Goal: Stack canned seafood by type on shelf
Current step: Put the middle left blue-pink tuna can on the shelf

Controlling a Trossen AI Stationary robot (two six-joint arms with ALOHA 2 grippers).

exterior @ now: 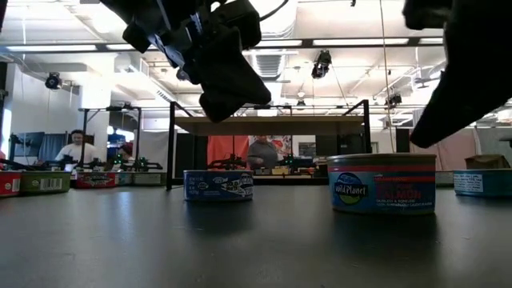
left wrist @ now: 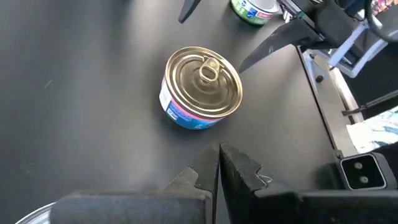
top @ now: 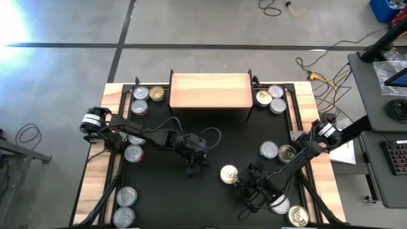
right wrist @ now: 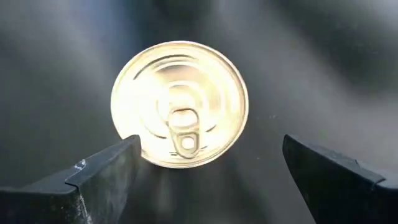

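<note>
Near the front middle of the black mat (top: pixel 210 137) sits one gold-topped tin (top: pixel 229 173), flat on its base, pull tab up. Right beside it, on the side away from the left arm, hangs the right claw (top: pixel 245 184), fingers (right wrist: pixel 102 177) spread wide apart, holding nothing. Seen past those fingers, tin (right wrist: pixel 180 104) just ahead of the tips, in line with the gap but not between them, not touching. Farther toward the mat's middle hovers the left claw (top: pixel 193 166), fingers (left wrist: pixel 239 171) pressed tight together, holding nothing, with the same tin (left wrist: pixel 201 89) a little way in front of it, showing a blue and pink side label. At the back stands the wooden shelf (top: pixel 210 90), bare on top. Three tins (top: pixel 142 98) bunched at its left end, three more (top: pixel 270 97) at its right end, all on the mat. Two tins (top: pixel 276 151) close together between the shelf and the right arm. Others along the left edge (top: pixel 133 152) and at the front corners.
</note>
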